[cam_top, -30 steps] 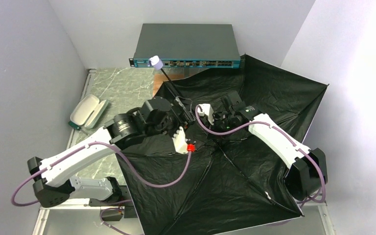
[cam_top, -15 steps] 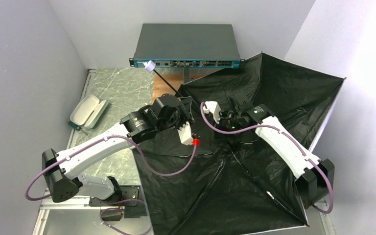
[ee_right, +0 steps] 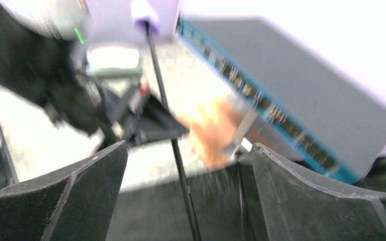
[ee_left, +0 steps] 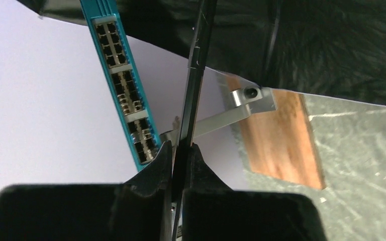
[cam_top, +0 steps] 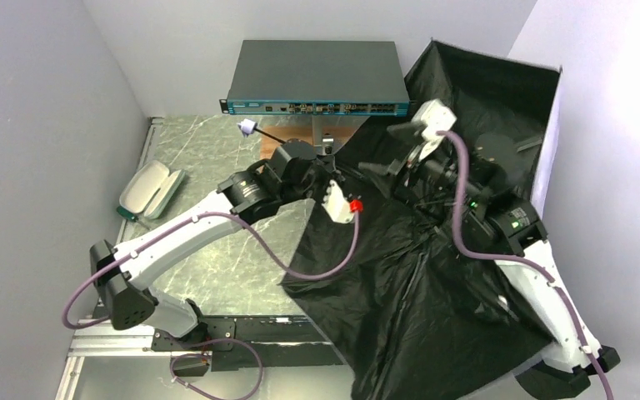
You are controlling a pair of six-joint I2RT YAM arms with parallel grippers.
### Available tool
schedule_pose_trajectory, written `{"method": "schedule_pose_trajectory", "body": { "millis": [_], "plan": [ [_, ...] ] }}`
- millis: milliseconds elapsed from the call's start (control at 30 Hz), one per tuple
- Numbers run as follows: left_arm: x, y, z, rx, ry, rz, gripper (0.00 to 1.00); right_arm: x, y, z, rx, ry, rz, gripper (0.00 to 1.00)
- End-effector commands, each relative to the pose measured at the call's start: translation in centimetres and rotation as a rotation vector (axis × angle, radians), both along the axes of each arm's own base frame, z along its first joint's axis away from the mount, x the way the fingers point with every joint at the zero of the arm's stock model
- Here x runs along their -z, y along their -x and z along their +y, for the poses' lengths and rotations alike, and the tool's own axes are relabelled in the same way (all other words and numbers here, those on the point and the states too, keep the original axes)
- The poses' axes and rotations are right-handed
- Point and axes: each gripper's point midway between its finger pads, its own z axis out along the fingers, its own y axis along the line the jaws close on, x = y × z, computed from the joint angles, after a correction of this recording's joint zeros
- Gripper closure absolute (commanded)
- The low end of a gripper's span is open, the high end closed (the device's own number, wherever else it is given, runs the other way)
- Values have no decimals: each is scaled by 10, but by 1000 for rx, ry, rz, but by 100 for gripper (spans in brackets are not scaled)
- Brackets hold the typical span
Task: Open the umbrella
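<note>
Umbrella point(cam_top: 433, 275): open, black lining facing the top camera. Spread over the right half of the surface point(cam_top: 208, 167) and leaning up against the right wall. Pale outer fabric visible only as a thin strip along the right edge.

Shaft point(ee_left: 193, 85): thin and dark. Slanting out of the canopy's middle toward the rear left, clear of the surface.

Handle point(cam_top: 247, 127): lavender, at the free end of the shaft. In the air just in front of the left end of the network switch point(cam_top: 317, 75).

Left claw point(ee_left: 182, 150): pressed together on the shaft, both fingers point(ee_left: 153, 173) tight against it. Placed partway between handle and canopy.

Right claw point(ee_right: 188, 146): spread wide, gripping nothing. High over the canopy near the back right corner, pointing toward the left arm.

Right wrist view: blurred. Shaft seen crossing the gap between the two fingers, probably beyond them rather than touching, though hard to tell.

Network switch: dark grey box with a teal port face, at the rear of the surface. Right front corner just beside the upturned canopy.

Wooden panel point(ee_left: 281, 135): brown, flat on the surface below the switch, with one side under the canopy's edge.

Case point(cam_top: 152, 189): pale grey-green oval, at the left edge of the surface, well apart from the umbrella.
</note>
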Motion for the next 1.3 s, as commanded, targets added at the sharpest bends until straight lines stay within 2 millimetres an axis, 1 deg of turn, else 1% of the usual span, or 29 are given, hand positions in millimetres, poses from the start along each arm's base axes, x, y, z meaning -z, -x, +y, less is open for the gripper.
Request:
{"method": "schedule_pose_trajectory", "body": {
  "millis": [0,33,100,133,167,333,467,500,600,700,733,800,867,933,1000,1033,1100,1133,1167,1200,1267],
  "plan": [
    [-82,-5,-32,-60,470,141,100,-100,6,4,-15,-231,-149,5],
    [-86,-8,-35,-73,500,165,100,-109,7,5,-23,-239,-161,5],
    [-86,-14,-47,-95,546,223,100,-129,9,2,-17,-265,-190,5],
    [-88,-17,-51,-105,576,246,100,-139,10,2,-17,-274,-211,5],
    [-89,-24,-53,-142,606,260,100,-148,12,1,-19,-283,-232,5],
    [-102,-43,-66,-217,762,358,100,-196,21,-3,-35,-326,-336,5],
    [-119,-60,-68,-272,911,472,100,-233,38,-2,-98,-348,-440,5],
    [-119,-65,-68,-287,931,504,100,-244,45,-2,-120,-356,-479,5],
    [-127,-77,-69,-308,995,582,100,-268,59,1,-181,-383,-547,5],
    [-126,-85,-72,-326,1014,621,100,-285,79,8,-290,-412,-587,5],
    [-124,-87,-72,-331,1027,643,100,-287,84,11,-325,-415,-587,5],
    [-120,-94,-70,-349,1045,660,100,-284,88,18,-383,-416,-569,5],
    [-119,-99,-67,-362,1071,672,100,-278,84,23,-400,-406,-555,5],
    [-121,-103,-64,-368,1088,669,100,-264,80,28,-410,-382,-526,6],
    [-123,-108,-59,-380,1108,673,100,-241,76,35,-413,-345,-499,6],
    [-123,-112,-54,-391,1124,681,100,-229,75,38,-412,-327,-484,7],
    [-127,-119,-44,-406,1162,713,100,-196,75,45,-414,-259,-469,8],
    [-130,-122,-37,-407,1183,733,100,-176,77,48,-406,-209,-478,9],
    [-135,-127,-29,-405,1202,745,100,-157,78,48,-389,-132,-539,10],
    [-139,-128,-23,-398,1215,757,100,-124,74,51,-387,-64,-530,12],
    [-146,-130,-13,-387,1245,794,100,-91,81,41,-377,10,-555,17]
  ]
}}
